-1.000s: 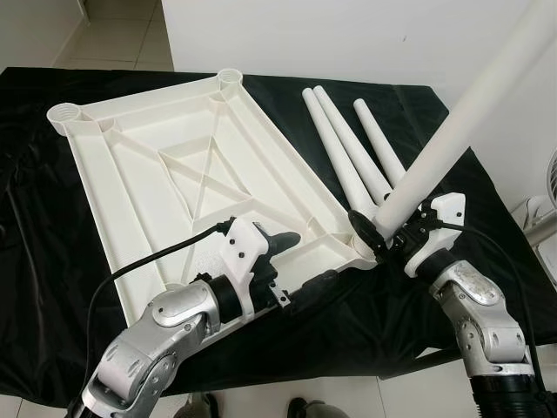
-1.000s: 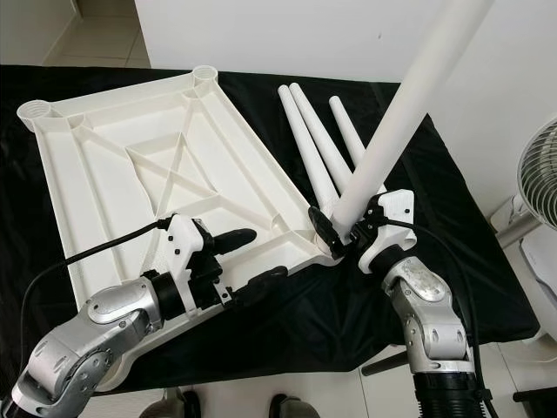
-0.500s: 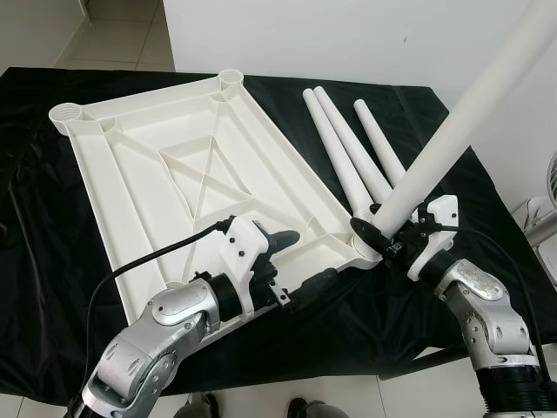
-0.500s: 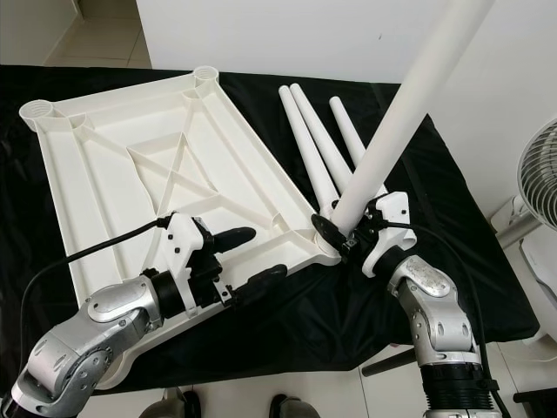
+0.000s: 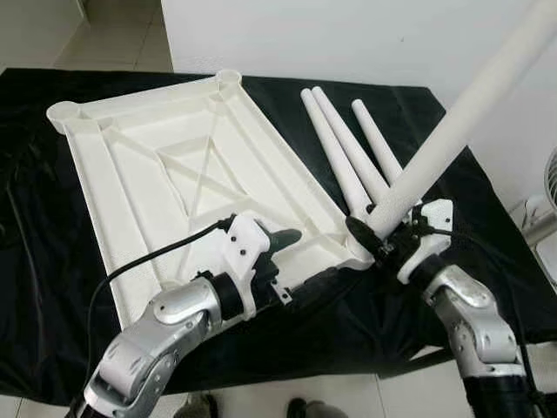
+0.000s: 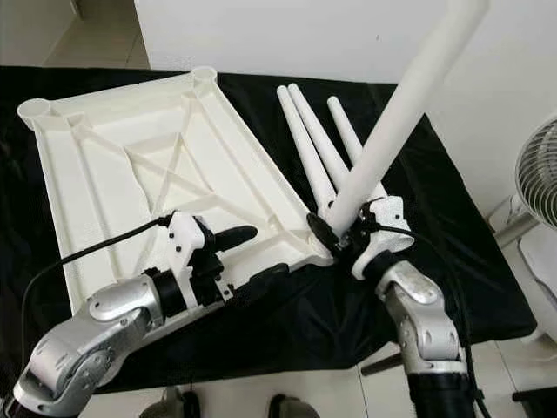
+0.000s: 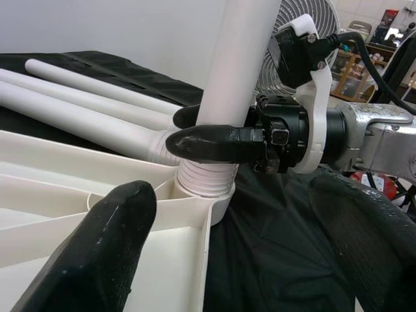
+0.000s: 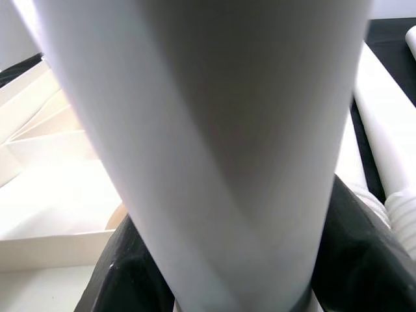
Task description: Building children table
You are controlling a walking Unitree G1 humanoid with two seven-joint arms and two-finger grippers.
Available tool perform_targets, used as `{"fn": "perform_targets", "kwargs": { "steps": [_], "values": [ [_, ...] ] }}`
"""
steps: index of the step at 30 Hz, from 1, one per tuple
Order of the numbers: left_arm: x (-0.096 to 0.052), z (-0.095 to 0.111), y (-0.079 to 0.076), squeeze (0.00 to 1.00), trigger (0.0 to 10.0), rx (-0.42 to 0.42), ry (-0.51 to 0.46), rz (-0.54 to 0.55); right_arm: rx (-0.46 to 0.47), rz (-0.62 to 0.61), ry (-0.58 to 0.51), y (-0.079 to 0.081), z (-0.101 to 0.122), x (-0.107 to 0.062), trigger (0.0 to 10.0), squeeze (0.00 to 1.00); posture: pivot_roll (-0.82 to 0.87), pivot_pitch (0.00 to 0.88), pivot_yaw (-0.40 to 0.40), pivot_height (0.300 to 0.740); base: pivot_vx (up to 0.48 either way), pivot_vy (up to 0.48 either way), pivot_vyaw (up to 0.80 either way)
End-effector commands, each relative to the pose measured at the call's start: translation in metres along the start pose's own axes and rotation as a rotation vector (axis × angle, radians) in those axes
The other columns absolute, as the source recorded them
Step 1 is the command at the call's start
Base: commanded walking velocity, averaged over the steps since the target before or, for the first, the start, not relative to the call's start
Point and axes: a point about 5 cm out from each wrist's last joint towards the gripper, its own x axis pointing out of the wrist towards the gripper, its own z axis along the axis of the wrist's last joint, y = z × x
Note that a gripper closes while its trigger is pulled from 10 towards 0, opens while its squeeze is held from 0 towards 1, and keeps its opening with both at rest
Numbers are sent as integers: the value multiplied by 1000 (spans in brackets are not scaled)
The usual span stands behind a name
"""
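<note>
We see the white plastic tabletop lying upside down on a black, creased cloth, its underside a shallow tray shape with raised ribs, a crossed brace in the middle and round sockets at the corners; we count two open sockets at its far corners. A fourth, long smooth white leg stands tilted up out of the tabletop's near right corner, its ribbed, threaded end seated in that corner socket; the top of this leg is cut off by the frame edge. The right gripper is clamped around this leg just above the socket, its black fingers pressed against the tube on both sides. Three more tapered white legs lie side by side on the cloth just beyond the tabletop's right edge, their near ends hidden behind the upright leg and the right gripper. The left gripper hovers over the tabletop's near edge, fingers spread apart and holding nothing. Part of a wire-grilled fan stands well to the right of the tabletop, cut off at the picture's edge.
</note>
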Motion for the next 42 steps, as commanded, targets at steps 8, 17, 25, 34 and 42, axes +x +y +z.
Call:
{"fn": "perform_targets", "kwargs": {
  "steps": [8, 17, 25, 34, 42],
  "values": [
    [2, -1, -2, 0, 10000, 11, 2, -7, 36, -151, 27, 12, -7, 1, 10000, 0, 7, 151, -68, 740, 0, 0, 0],
    [3, -1, -2, 0, 10000, 8, -5, -5, 72, -334, 7, 27, -1, 6, 10000, 0, 5, 142, -79, 740, 0, 0, 0],
    [4, -2, -3, 0, 10000, 9, -11, -6, 80, -595, 18, 31, -1, 5, 10000, 0, 6, 128, -87, 740, 0, 0, 0],
    [5, -1, -1, 0, 10000, 10, -16, -4, 100, -674, 26, 41, -3, 8, 10000, 0, 10, 110, -90, 740, 0, 0, 0],
    [6, -1, -1, 0, 10000, 14, -19, -6, 97, -684, 23, 38, -2, 8, 10000, 184, 9, 102, -89, 740, 0, 0, 0]
  ]
}}
